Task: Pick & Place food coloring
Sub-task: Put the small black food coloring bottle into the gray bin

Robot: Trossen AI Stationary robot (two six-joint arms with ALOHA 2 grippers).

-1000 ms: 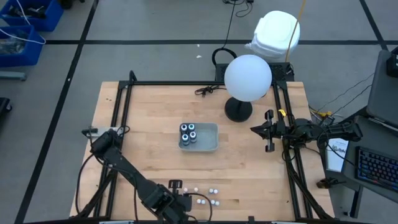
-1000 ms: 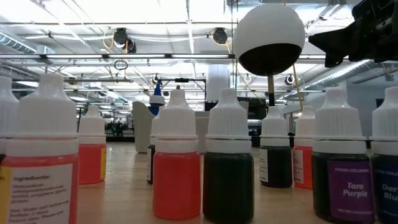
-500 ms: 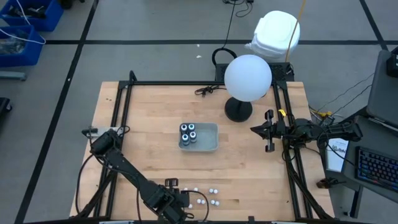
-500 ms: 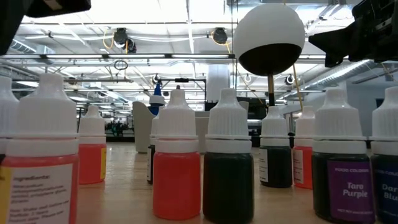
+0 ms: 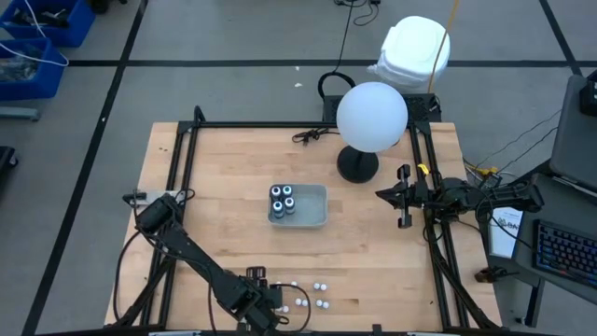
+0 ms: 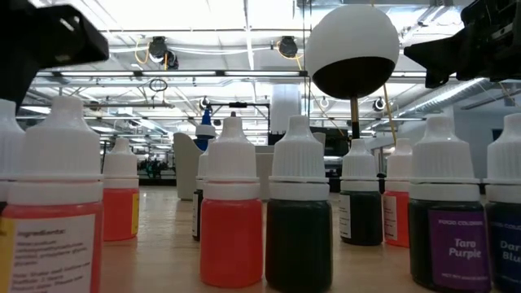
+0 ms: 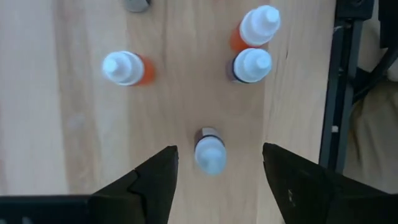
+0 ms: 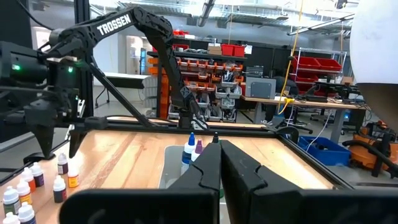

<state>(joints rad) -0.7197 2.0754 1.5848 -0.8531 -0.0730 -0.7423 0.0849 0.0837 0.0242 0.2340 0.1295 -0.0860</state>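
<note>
Several white-capped dropper bottles of food coloring [image 5: 303,294] stand on their bases near the table's near edge; the low view shows them close up, one red [image 6: 232,232], one dark green [image 6: 299,236]. My left gripper [image 7: 219,154] hangs open above them, pointing down. Its fingers stand on either side of one upright bottle [image 7: 209,153] without touching it. A few dark bottles with pale tops [image 5: 283,199] stand in the grey tray [image 5: 312,210] at mid-table. My right gripper [image 8: 219,163] waits shut at the table's right side.
A lamp with a white globe [image 5: 371,117] stands on a black base [image 5: 357,166] at the far right. A black frame rail [image 7: 339,93] runs close beside the bottles. Bare wood lies between the tray and the bottles.
My left gripper has shifted a little toward the table's left edge above the bottles. In the low view it has come into the picture at the upper left and stands lower now than half a second ago. The bottles have stayed upright in place.
</note>
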